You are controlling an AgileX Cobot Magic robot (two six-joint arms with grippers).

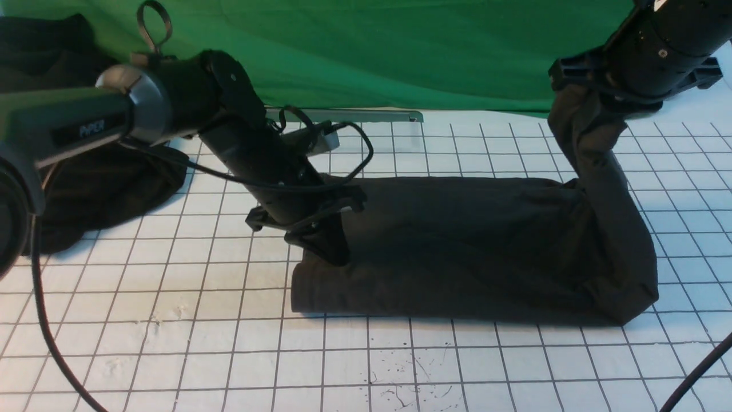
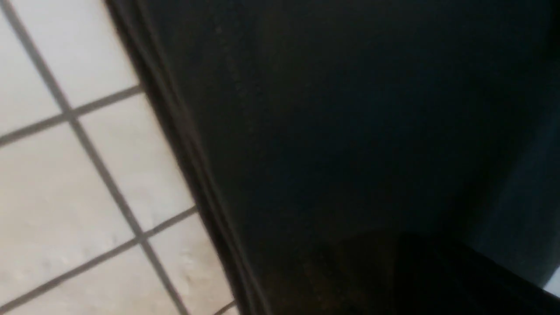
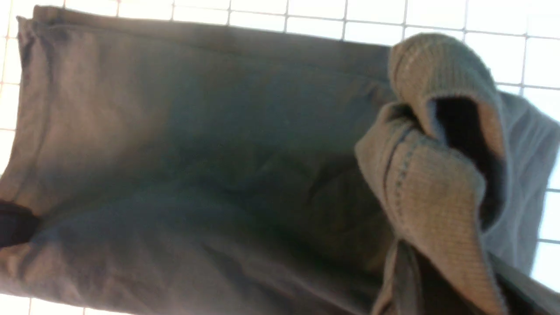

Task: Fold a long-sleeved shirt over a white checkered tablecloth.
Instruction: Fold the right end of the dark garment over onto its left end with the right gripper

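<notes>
The long-sleeved shirt (image 1: 457,246), dark charcoal, lies folded into a long band across the white checkered tablecloth (image 1: 171,320). My left gripper (image 1: 323,243) is down at the band's left end, shut, with cloth bunched around its tips. My right gripper (image 1: 577,94) is raised at the far right, shut on the shirt's right end, which hangs from it in a steep column. The left wrist view shows only dark shirt (image 2: 350,131) beside tablecloth squares (image 2: 65,197); the fingers are lost in the dark. In the right wrist view a ribbed hem (image 3: 437,183) hangs over the band (image 3: 175,153).
A blacker heap of cloth (image 1: 103,189) lies at the back left, behind my left arm. The green backdrop (image 1: 372,51) closes the far side, with a thin metal bar (image 1: 354,116) at its foot. A black cable (image 1: 51,343) loops over the front left squares.
</notes>
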